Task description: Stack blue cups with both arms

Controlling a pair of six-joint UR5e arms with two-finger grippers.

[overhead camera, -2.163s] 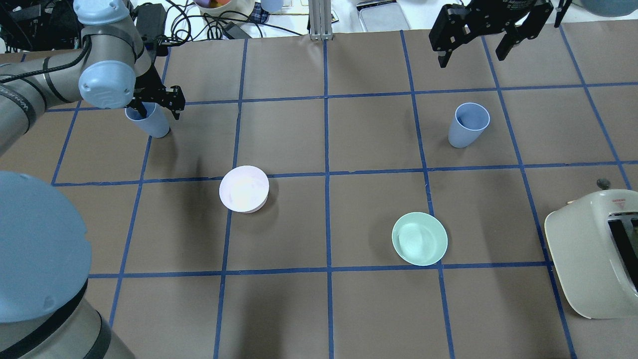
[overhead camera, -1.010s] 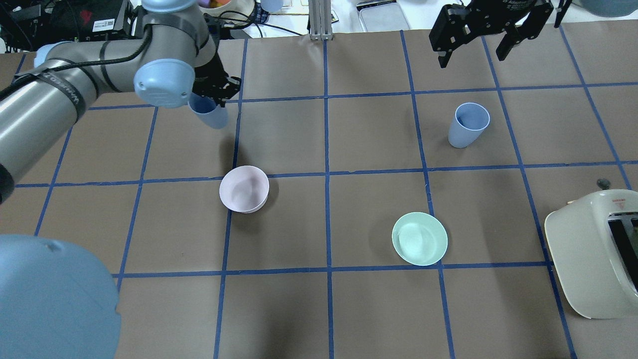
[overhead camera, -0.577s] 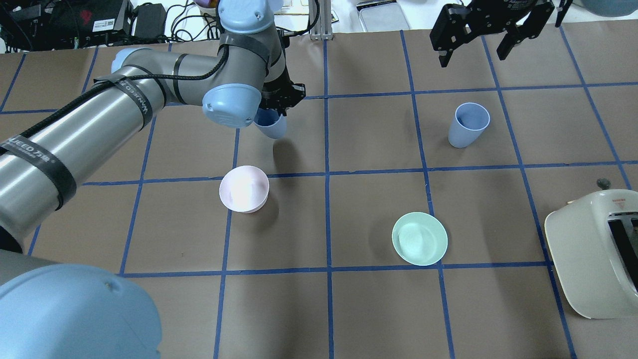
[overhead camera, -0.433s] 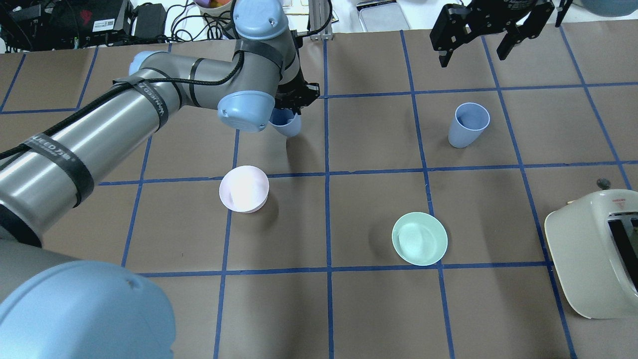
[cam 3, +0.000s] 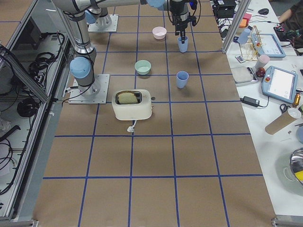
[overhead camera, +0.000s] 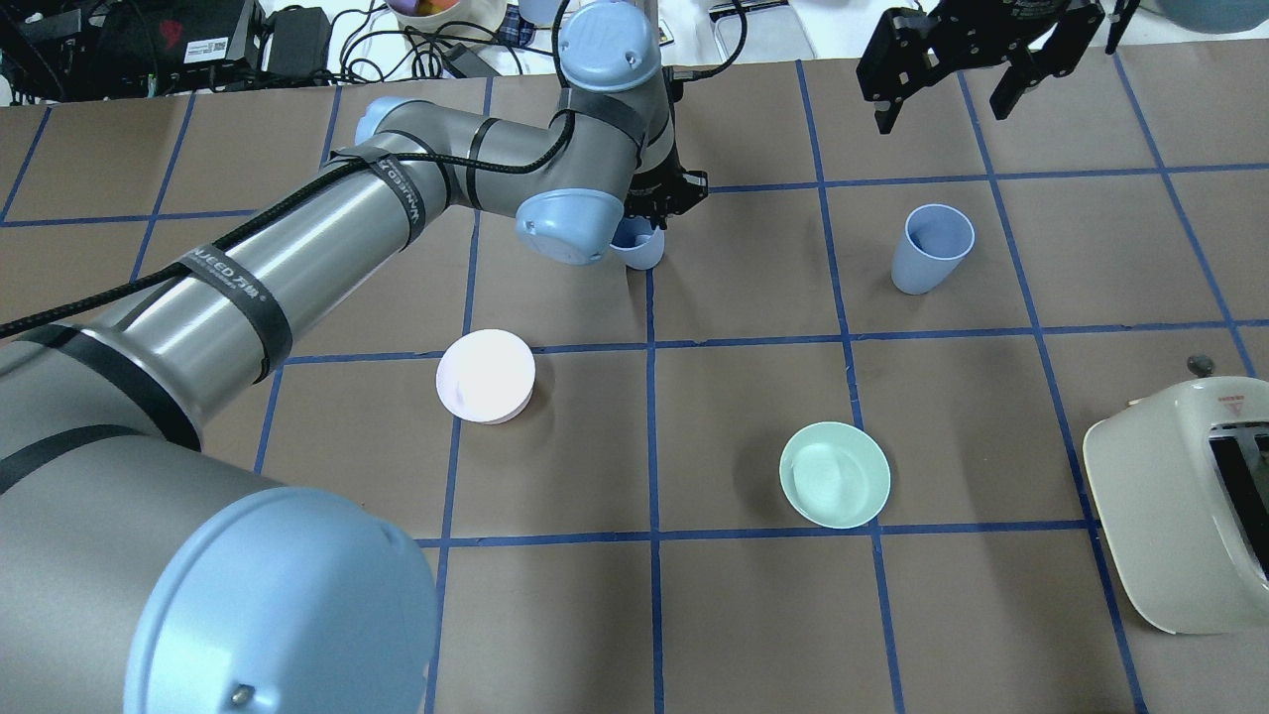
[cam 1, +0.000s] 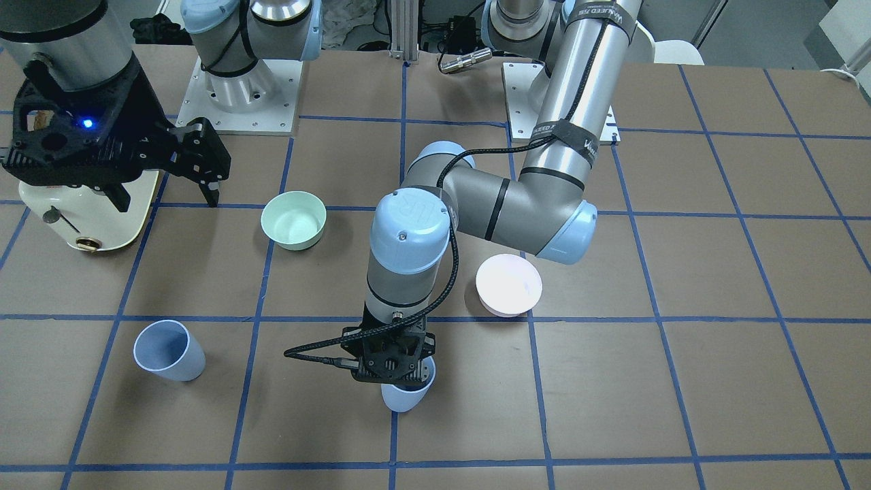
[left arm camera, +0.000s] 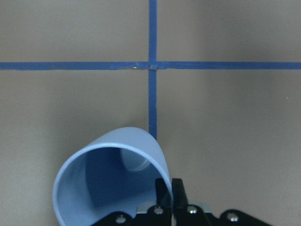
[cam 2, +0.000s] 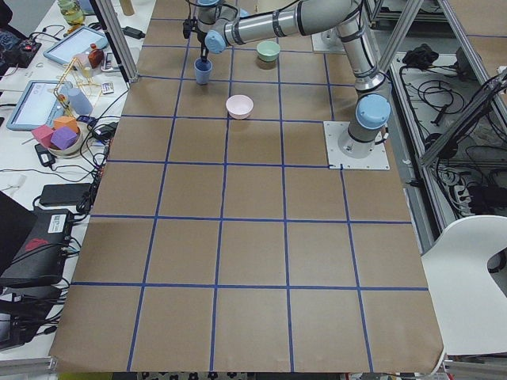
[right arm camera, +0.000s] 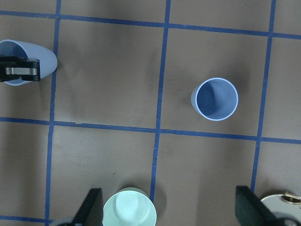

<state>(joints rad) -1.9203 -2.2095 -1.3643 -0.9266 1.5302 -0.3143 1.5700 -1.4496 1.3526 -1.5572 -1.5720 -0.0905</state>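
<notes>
My left gripper (overhead camera: 649, 213) is shut on the rim of one blue cup (overhead camera: 639, 248) and holds it slightly tilted, low over the table's centre tape line. This cup also shows in the front view (cam 1: 406, 395) and the left wrist view (left arm camera: 113, 183), with one finger inside the rim. The other blue cup (overhead camera: 930, 248) stands upright and free at the right, and shows in the right wrist view (right arm camera: 215, 99). My right gripper (overhead camera: 947, 94) is open and empty, high above and behind that cup.
A pale pink bowl (overhead camera: 485, 376) sits left of centre. A mint-green bowl (overhead camera: 834, 474) sits nearer, right of centre. A cream toaster (overhead camera: 1190, 506) stands at the right edge. Cables and clutter lie beyond the far edge.
My left arm has carried its blue cup to the right, from the far left square to the centre line. The right gripper and the other cup have not moved.
</notes>
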